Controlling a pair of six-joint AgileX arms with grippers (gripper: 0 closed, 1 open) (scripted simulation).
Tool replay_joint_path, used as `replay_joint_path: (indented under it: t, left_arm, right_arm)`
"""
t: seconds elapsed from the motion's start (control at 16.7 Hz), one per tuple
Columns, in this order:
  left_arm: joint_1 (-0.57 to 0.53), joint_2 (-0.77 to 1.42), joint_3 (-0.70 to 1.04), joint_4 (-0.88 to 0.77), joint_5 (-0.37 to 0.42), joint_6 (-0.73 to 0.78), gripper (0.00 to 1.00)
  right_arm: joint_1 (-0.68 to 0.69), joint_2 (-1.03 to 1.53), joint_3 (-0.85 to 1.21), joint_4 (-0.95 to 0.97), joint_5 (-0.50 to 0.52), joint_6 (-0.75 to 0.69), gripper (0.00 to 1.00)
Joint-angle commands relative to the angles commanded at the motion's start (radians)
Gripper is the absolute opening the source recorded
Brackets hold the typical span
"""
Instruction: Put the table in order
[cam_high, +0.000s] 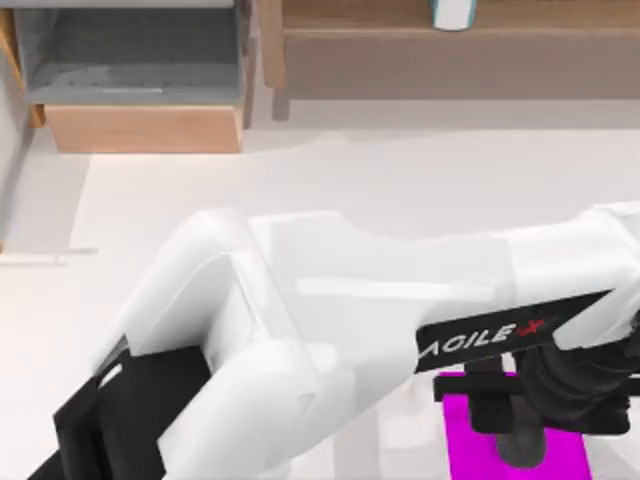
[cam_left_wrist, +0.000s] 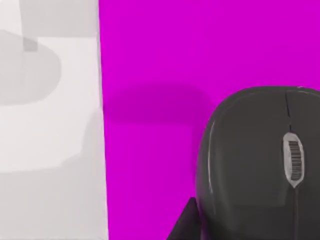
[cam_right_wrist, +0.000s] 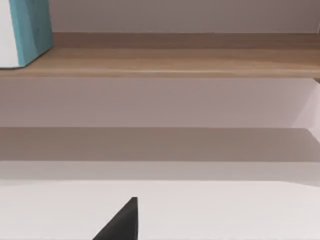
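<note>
The table (cam_high: 400, 170), a wide white surface, filled the middle of the top view, with a wooden shelf (cam_high: 450, 30) along the upper edge and an open drawer (cam_high: 140, 70) at upper left. The left arm reached across the frame to the lower right, its gripper (cam_high: 515, 425) over a magenta mat (cam_high: 560, 450). In the left wrist view a dark mouse (cam_left_wrist: 260, 165) showed against that mat, with one dark fingertip (cam_left_wrist: 185, 225) just beside it; whether the fingers were open or closed on the mouse could not be told. The drawer appeared to hold nothing. A white and teal box (cam_high: 452, 12) stood on the shelf. Judged from this, the mouse placement was near completion; the drawer remained open. The right gripper's fingertip (cam_right_wrist: 122, 222) showed low over the table, facing the shelf; its finger state could not be told.
</note>
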Motion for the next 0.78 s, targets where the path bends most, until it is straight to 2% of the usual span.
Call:
replay_joint_path:
  t: [0.36, 0.78]
  left_arm:
    - [-0.021, 0.002, 0.004, 0.007, -0.023, 0.018, 0.00]
    - [-0.001, 0.003, 0.006, 0.075, 0.005, 0.033, 0.00]
  right_arm:
    - [0.000, 0.000, 0.000, 0.000, 0.000, 0.000, 1.00]
    - [0.000, 0.000, 0.000, 0.000, 0.000, 0.000, 1.00]
